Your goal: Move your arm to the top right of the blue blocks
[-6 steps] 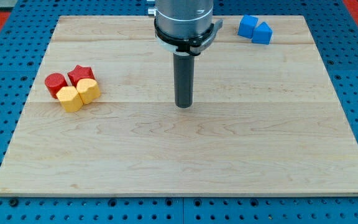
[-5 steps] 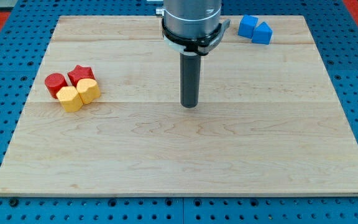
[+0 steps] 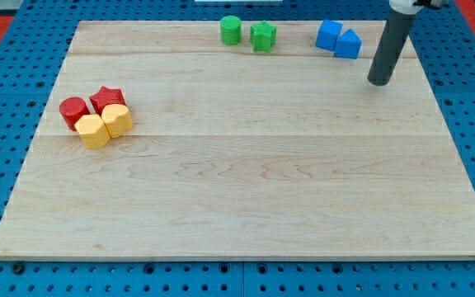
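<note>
Here, two blue blocks sit touching at the board's top right, with my tip just off to their lower right.

The blue cube and the blue wedge-like block lie side by side near the wooden board's top edge. My tip rests on the board, clear of both; it is a bare rod with no jaws. Further left along the top stand a green cylinder and a green star-like block, slightly apart. Far left, a red cylinder, red star and two yellow blocks huddle together.
</note>
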You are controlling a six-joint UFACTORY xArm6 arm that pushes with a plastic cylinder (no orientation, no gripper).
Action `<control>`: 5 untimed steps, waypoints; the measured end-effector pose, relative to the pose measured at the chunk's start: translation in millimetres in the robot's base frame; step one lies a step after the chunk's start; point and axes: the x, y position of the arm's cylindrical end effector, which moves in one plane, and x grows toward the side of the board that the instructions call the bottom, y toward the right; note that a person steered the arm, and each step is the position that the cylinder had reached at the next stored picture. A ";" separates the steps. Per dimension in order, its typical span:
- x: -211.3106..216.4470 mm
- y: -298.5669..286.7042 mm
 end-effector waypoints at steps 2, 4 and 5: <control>-58.5 3.0; -101.2 -29.0; -114.1 -83.0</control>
